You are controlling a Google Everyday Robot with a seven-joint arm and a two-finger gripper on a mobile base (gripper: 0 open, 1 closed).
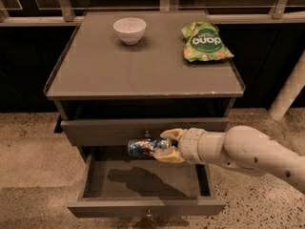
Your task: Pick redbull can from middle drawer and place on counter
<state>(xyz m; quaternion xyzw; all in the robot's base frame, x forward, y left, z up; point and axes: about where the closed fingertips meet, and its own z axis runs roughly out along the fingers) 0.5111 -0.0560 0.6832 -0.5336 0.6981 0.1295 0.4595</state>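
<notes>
The redbull can [142, 147], blue and silver, lies sideways in my gripper [167, 144], which is shut on its right end. I hold it in the air above the open middle drawer [143, 182], level with the closed drawer above. My white arm [248, 154] reaches in from the right. The can's shadow falls on the drawer floor. The counter [143, 66] is the grey cabinet top above.
A white bowl [129, 30] stands at the counter's back left. A green snack bag [205, 43] lies at its back right. The upper drawer [143, 128] is shut. A white post [288, 92] stands to the right on the speckled floor.
</notes>
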